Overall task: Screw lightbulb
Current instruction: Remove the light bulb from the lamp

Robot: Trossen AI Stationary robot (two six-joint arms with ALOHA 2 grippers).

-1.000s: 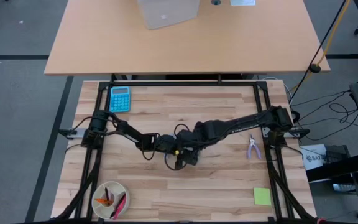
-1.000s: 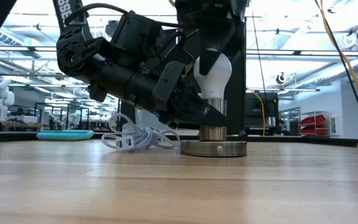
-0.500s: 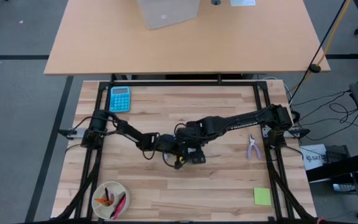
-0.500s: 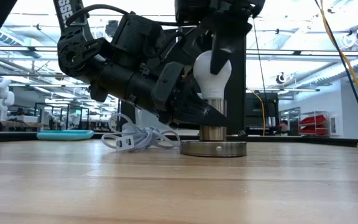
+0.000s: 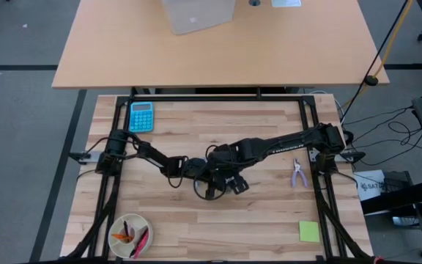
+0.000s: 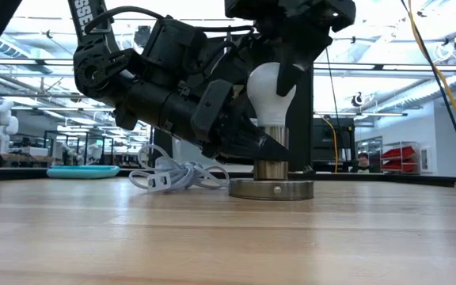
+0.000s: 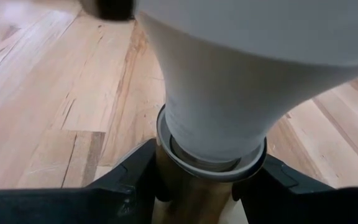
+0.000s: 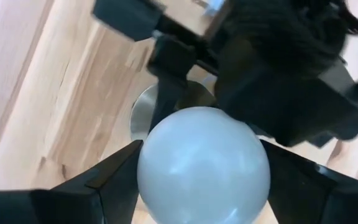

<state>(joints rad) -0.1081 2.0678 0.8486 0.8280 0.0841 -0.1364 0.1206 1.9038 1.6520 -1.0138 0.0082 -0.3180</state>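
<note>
The white lightbulb (image 6: 270, 89) stands upright with its base in a metal socket barrel (image 6: 272, 167) on a round flat disc (image 6: 272, 188) at the table's middle. My left gripper (image 6: 261, 147) comes in low from the table's left and is shut on the socket barrel. My right gripper (image 6: 280, 57) comes down from above and is shut on the bulb's globe (image 8: 204, 163). In the high view both grippers meet at one spot (image 5: 222, 180) and cover the bulb. My left gripper pinches the socket barrel (image 7: 190, 198) between its two fingers, just under the bulb's neck. The fingers come slanting down from the table's left. The socket stands upright on its disc on the table. My right gripper pinches the bulb's round globe (image 8: 166, 155) between its two fingers (image 8: 107, 180), one on each side. The fingers come from above, pointing down. The bulb stands upright in the socket.
A white coiled cable (image 6: 182, 176) lies just behind and left of the socket. A teal calculator (image 5: 141, 116) lies at the far left, pliers (image 5: 297, 173) at the right, a green pad (image 5: 308, 232) at the near right, a bowl (image 5: 129, 235) at the near left.
My right gripper has turned about its own upright axis while staying on the bulb's globe; its fingers have swung round the globe. My left gripper and the socket have kept still.
</note>
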